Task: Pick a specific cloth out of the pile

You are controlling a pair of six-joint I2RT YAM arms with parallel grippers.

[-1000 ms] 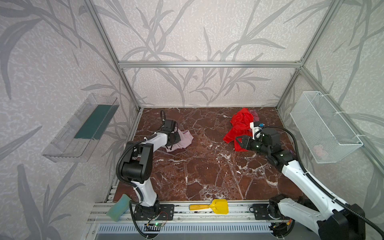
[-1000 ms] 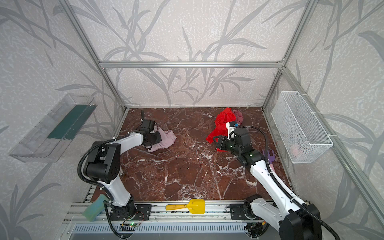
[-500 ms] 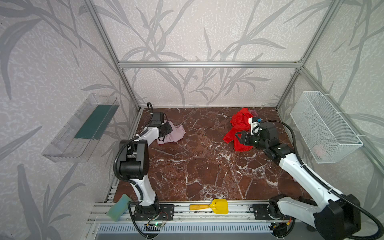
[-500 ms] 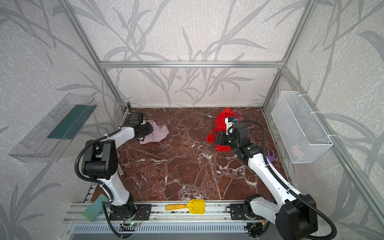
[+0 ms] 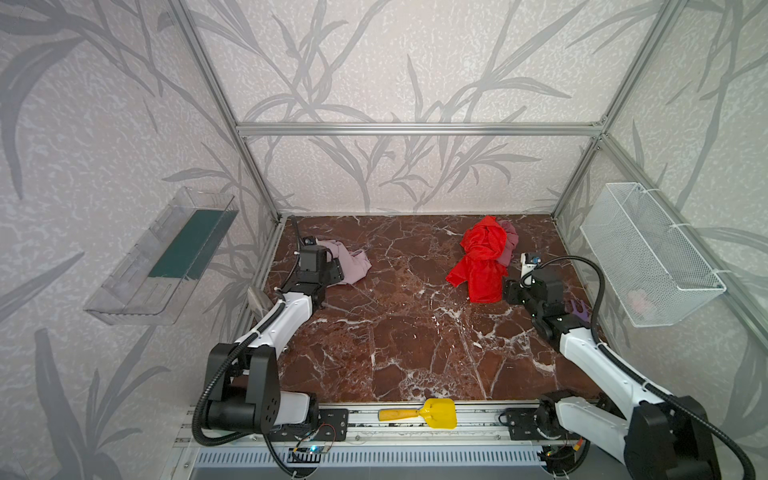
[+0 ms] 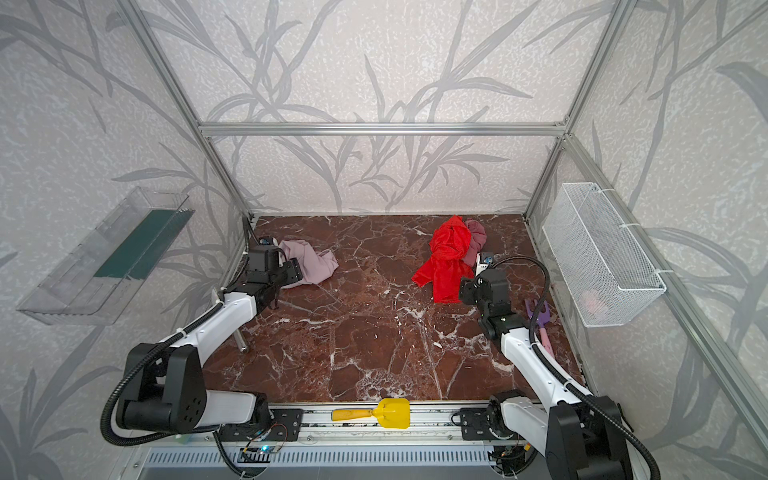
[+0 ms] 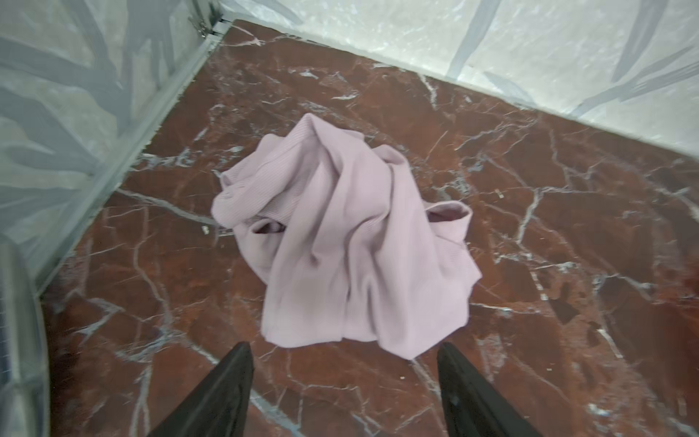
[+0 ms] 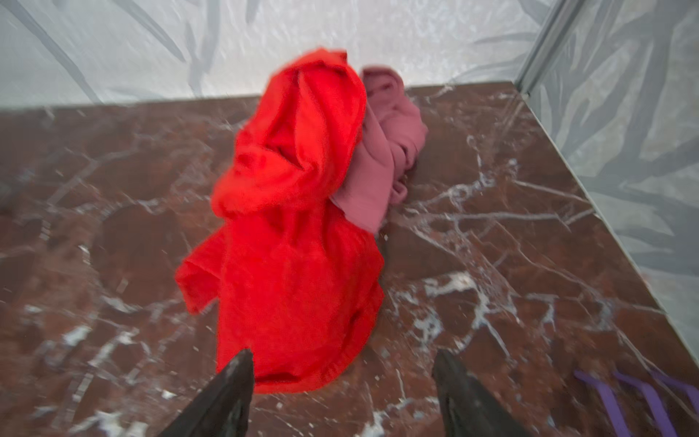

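Near the back left corner of the desk (image 5: 399, 332), the soft, crumpled lilac-pink cloth (image 7: 351, 246) lies just ahead of the left end effector (image 7: 344, 350), which is spread apart and empty. The right end effector (image 8: 344, 355), also apart, faces the pile (image 8: 280, 287): floppy red cloth (image 8: 302, 132) over dusty-mauve cloth (image 8: 386, 151). The white wire basket (image 5: 648, 253) holds something pink.
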